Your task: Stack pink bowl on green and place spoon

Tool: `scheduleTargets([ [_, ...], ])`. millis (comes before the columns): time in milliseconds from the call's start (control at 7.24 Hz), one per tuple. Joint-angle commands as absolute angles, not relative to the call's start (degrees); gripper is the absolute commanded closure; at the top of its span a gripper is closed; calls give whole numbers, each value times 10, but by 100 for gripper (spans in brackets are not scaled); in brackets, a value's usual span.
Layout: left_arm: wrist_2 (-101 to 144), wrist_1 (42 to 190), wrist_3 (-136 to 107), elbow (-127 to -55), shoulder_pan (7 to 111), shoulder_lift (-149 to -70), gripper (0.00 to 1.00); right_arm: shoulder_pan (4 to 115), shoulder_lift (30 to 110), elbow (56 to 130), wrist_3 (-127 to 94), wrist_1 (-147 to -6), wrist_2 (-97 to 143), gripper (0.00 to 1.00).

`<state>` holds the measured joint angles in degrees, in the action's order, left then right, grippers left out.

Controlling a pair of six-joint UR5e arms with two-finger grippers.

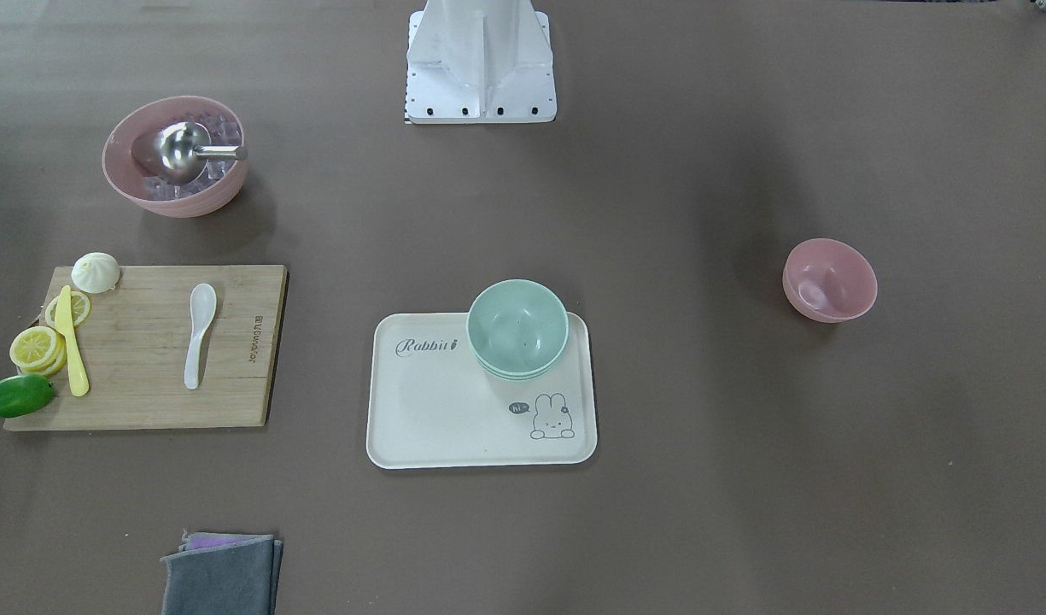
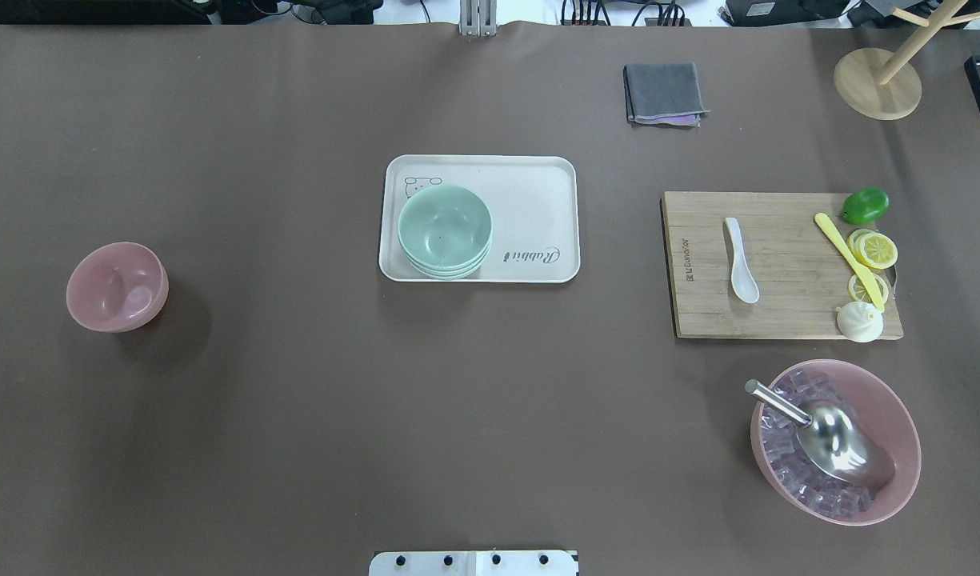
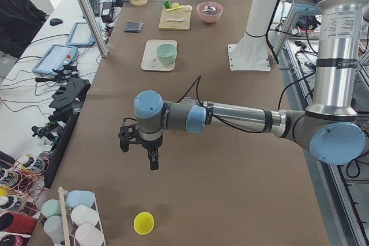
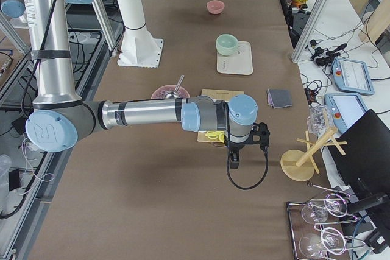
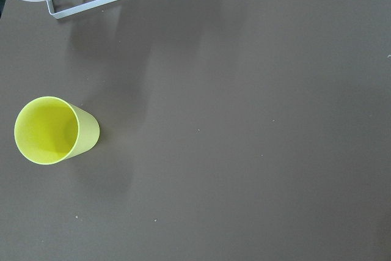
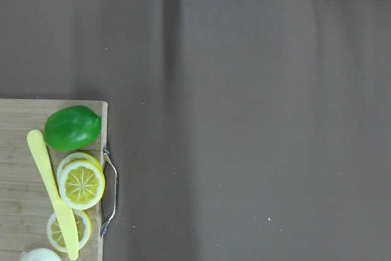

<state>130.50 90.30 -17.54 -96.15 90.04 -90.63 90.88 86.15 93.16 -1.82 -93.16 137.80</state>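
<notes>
On the cream tray (image 2: pixel 538 192) at mid-desk sits a stack of green bowls (image 2: pixel 444 228), the top one pale mint and bare inside. Well apart, on the robot's left side of the desk (image 2: pixel 298 400), the small pink bowl (image 2: pixel 118 286) stands upright and alone, matte pink, with nothing in it. Over on the right, a larger pink bowl (image 2: pixel 906 448) holds clear ice cubes (image 2: pixel 786 472) and a metal scoop (image 2: pixel 842 444). Beside it, the white spoon (image 2: pixel 742 260) lies flat on the wooden cutting board (image 2: pixel 786 312), touching nothing else there. Both arms show only in the 2 side views, the left arm (image 3: pixel 230 116) and right arm (image 4: pixel 146 114) held above the desk's ends; whether either's jaws are parted I cannot tell.
</notes>
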Motion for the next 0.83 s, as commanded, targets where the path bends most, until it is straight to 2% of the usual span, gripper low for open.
scheduleTargets([
  [0, 1304, 903, -175, -955, 900, -912, 1, 909, 860, 933, -18, -932, 1379, 0],
  [691, 1306, 905, -175, -951, 900, -923, 1, 909, 860, 938, -20, -933, 1389, 0],
])
